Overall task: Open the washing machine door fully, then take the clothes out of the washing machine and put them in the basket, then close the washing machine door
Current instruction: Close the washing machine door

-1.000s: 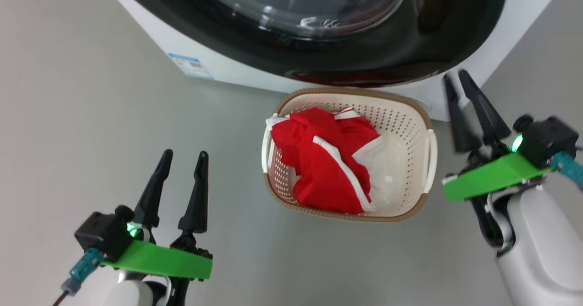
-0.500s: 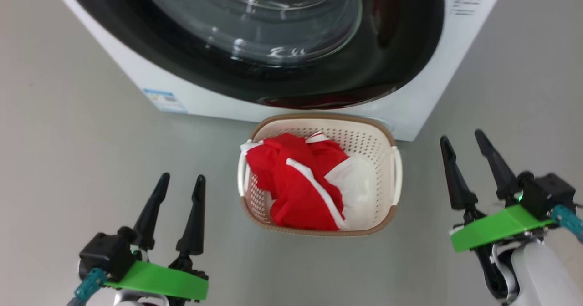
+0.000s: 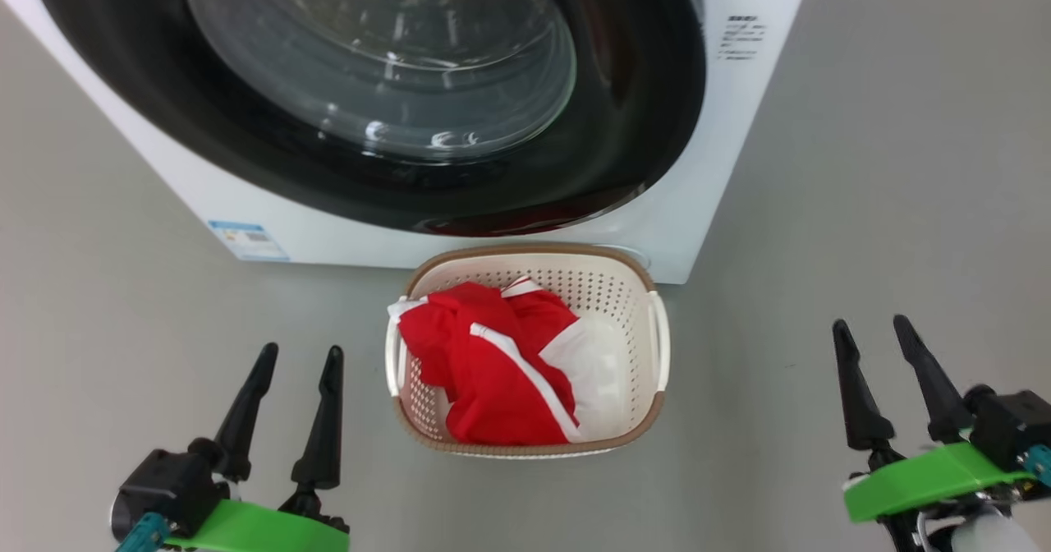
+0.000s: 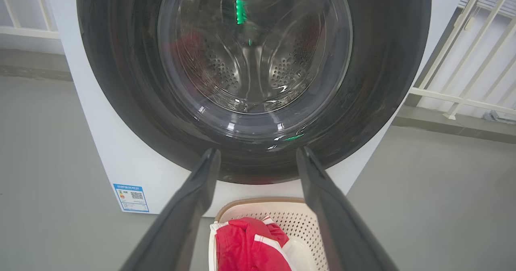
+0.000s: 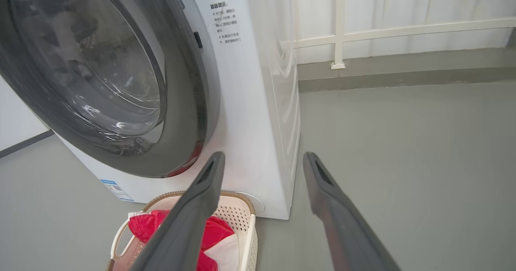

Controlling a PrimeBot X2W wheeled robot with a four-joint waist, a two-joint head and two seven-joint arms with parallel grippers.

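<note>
Jaws spread, empty | clothes [image 3: 484, 371] in basket [image 3: 612, 287] | washing machine door [image 3: 640, 125] shut

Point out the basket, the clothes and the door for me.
basket [image 3: 525, 250]: head view, on the brown back rim.
clothes [image 3: 484, 388]: head view, on the red fabric in the middle of the heap.
door [image 3: 386, 67]: head view, on the clear glass window.
</note>
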